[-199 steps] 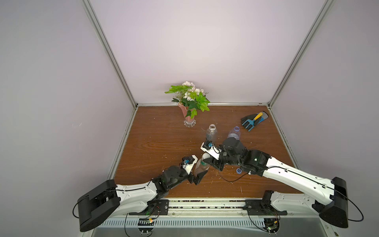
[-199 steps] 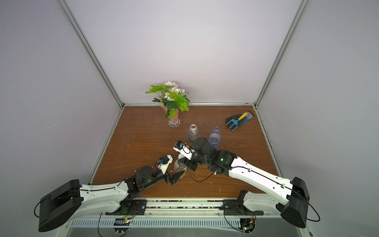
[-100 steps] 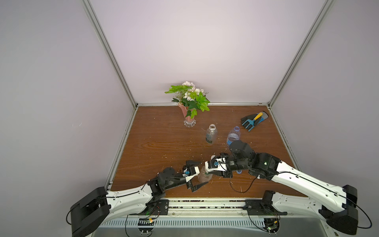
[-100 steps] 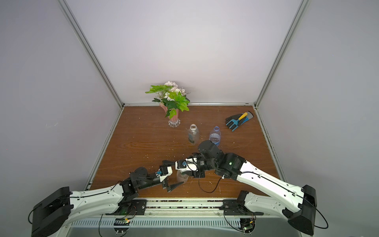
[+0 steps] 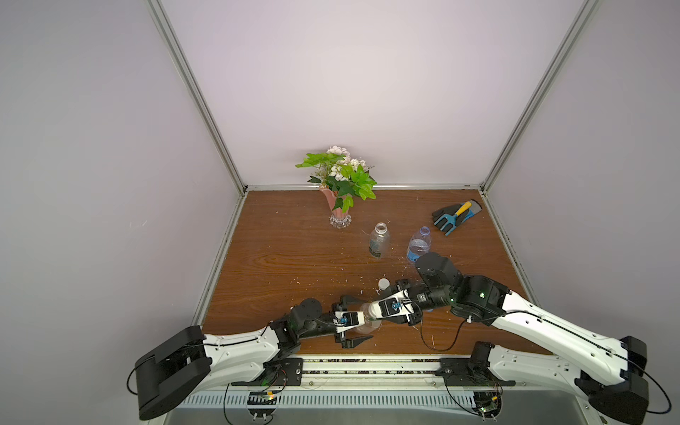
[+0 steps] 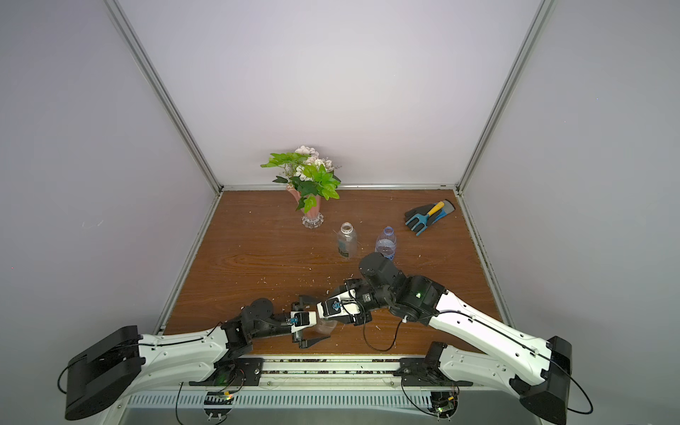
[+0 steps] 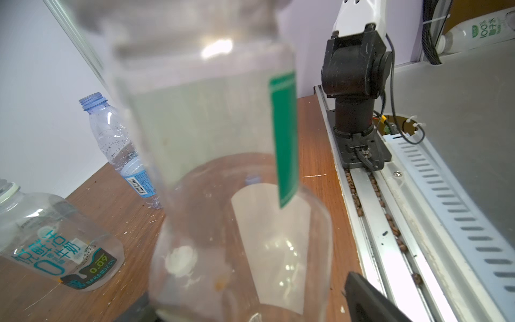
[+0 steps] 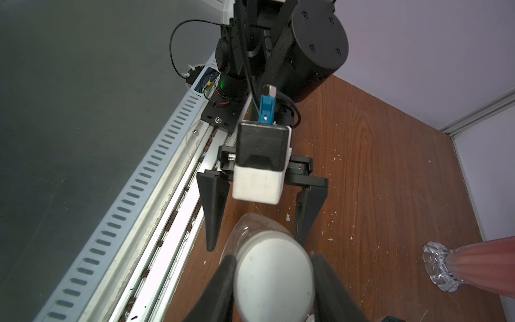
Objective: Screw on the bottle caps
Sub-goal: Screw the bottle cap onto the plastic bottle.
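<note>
1. Top views: squarish bottle (image 5: 364,323) sits at the table's (image 5: 294,257) 6 o'clock, close to the front rail. Can't tell if its base touches the wood.
2. Left gripper (image 5: 362,321) comes in from the bottle's 9 o'clock with fingers spread either side of the body. Right gripper (image 5: 372,312) comes in from 3 o'clock, over the bottle top. Its fingers are hidden under the wrist camera here.
3. Spare white cap (image 5: 383,283) lies at the squarish bottle's 1 o'clock, apart from it. Dark-labelled bottle (image 5: 379,241) (image 6: 346,241) stands upright and uncapped near table centre. Blue-labelled bottle (image 5: 418,244) (image 6: 386,243) stands at its 3 o'clock, also open. Pink flower vase (image 5: 338,209) is at 12, glove with hand fork (image 5: 456,217) at 2.
4. Left wrist: the squarish bottle fills the view, green label strip showing. One left finger (image 7: 370,301) stands clear of the wall, with a visible gap. Both other bottles are beyond it, upright.
5. Right wrist: right fingers (image 8: 220,287) pinch the white cap (image 8: 274,281) from both sides, cap seated on the squarish bottle's neck. Left gripper is beyond, fingers wide and flanking the bottle, one tip clearly off the plastic.
</note>
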You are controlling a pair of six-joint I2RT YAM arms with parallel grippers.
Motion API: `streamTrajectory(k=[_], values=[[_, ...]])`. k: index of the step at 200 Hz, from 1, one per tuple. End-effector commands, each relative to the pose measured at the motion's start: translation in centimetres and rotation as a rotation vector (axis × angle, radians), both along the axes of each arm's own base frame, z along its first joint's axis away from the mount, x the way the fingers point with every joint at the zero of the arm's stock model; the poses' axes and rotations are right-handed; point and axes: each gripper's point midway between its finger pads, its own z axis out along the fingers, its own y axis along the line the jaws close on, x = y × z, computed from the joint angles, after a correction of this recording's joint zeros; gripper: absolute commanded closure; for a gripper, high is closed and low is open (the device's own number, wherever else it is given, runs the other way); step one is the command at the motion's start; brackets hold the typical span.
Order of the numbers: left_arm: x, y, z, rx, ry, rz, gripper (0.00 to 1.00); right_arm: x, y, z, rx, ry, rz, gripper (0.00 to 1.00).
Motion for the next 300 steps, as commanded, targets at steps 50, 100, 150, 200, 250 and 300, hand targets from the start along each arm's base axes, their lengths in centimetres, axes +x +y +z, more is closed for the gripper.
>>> streamTrajectory(k=[50,100,150,200,250,300], values=[[1.8,-1.0,1.9,-0.062,0.001,0.056,0.33,-0.8,-0.4,0.8,0.051,-0.029,0.039,1.00],[2.6,-0.8,1.7,-0.073,0.034,0.107,0.38,0.2,-0.6,0.7,0.040,-0.037,-0.031,1.00],[4.1,0.2,1.7,-0.086,0.049,0.222,0.45,2.2,-0.6,1.3,0.073,-0.033,-0.170,1.00],[6.0,1.4,2.2,-0.117,0.059,0.358,0.49,4.4,-0.6,1.7,0.085,0.019,-0.333,1.00],[7.9,3.0,3.1,-0.169,0.070,0.502,0.55,6.3,-0.2,1.9,0.092,0.144,-0.505,1.00],[10.2,5.1,3.8,-0.222,0.080,0.688,0.58,8.5,0.5,3.5,0.132,0.312,-0.721,1.00]])
